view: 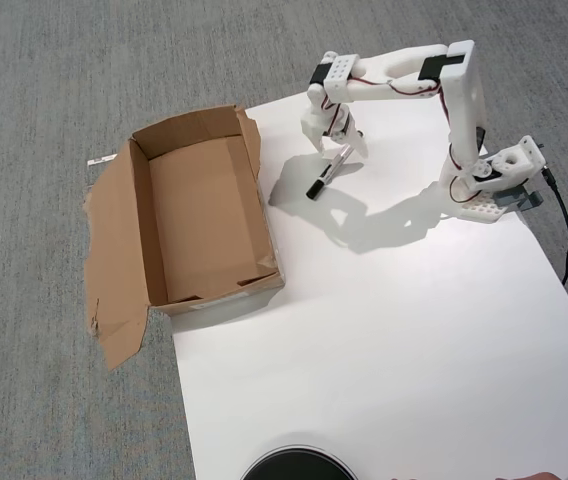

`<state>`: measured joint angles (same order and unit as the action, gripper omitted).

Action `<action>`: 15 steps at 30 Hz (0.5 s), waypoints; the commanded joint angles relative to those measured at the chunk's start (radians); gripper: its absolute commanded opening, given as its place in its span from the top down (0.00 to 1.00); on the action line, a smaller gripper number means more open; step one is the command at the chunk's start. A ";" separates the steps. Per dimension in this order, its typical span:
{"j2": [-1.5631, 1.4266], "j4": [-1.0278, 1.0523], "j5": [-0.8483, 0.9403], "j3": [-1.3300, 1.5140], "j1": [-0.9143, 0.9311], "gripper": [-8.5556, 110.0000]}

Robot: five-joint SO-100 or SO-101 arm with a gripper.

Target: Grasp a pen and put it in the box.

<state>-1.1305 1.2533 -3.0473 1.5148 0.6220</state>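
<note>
The white arm [461,100] rises from its base at the overhead view's right edge and folds left, its gripper [337,150] pointing down with both fingers clamped on the pen [326,173].

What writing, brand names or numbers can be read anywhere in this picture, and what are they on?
None can be read.
Slim white marker pen with a black cap, in the white two-finger gripper: dark print along the barrel, too small to read.
Small white strip on the grey carpet beside the brown cardboard box: dark marks, too small to read.
Box and white sheet: no visible print.
</note>
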 commanded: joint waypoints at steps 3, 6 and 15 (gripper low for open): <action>0.006 -0.003 0.005 0.024 -0.012 0.76; -0.011 -0.003 0.007 0.059 -0.012 0.88; -0.009 -0.003 0.180 0.050 0.004 0.91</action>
<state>-1.1413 1.2563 -2.9521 1.5547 0.6205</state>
